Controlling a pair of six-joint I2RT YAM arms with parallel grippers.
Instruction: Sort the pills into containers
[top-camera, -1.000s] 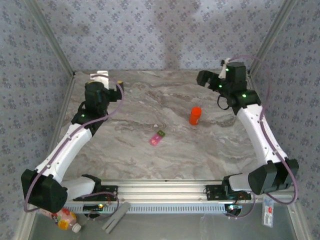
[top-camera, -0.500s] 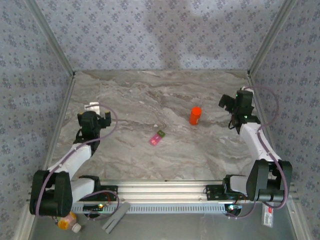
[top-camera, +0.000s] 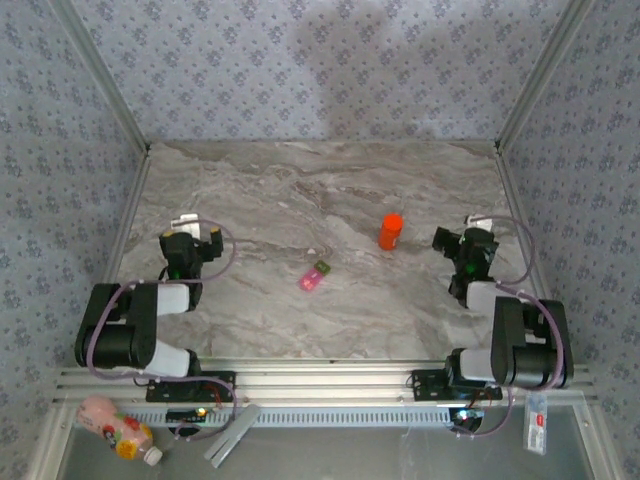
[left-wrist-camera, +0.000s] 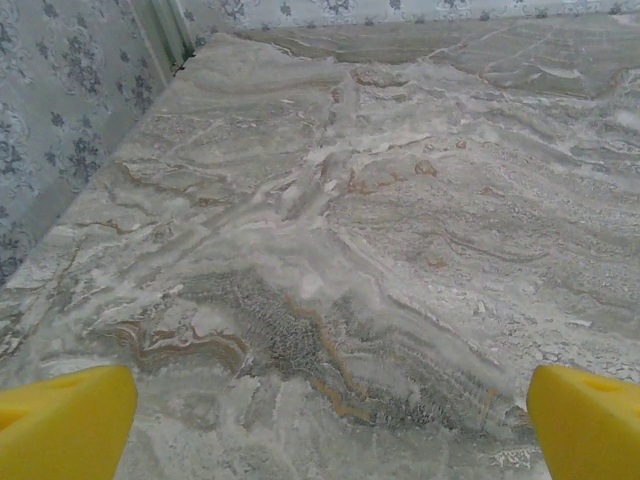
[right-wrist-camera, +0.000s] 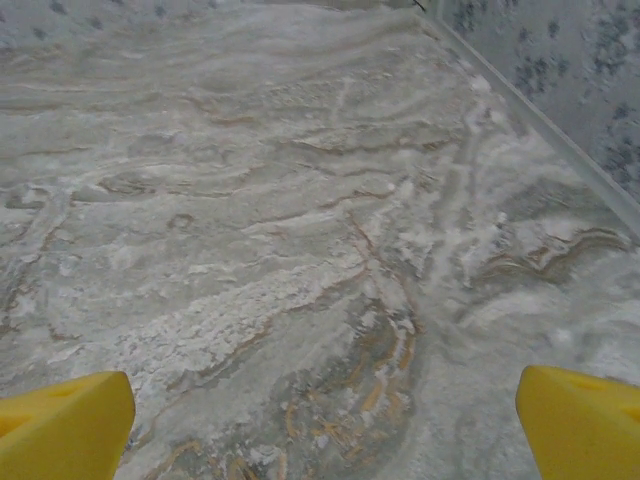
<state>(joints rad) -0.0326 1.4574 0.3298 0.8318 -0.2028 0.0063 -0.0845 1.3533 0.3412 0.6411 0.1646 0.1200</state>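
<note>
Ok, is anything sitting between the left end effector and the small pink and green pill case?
Nothing visible: only bare marble table lies between the open left end effector and the translucent pink-and-green pill case. The small orange bottle stands farther right.

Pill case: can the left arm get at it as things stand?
Probably yes. The left gripper is open and empty, and only bare table lies between it and the pill case. The orange bottle stands beyond the case, out of the way.

Pill case (top-camera: 315, 276): joined pink and green compartments, lying flat mid-table, near-left of the upright orange bottle (top-camera: 390, 231).
</note>
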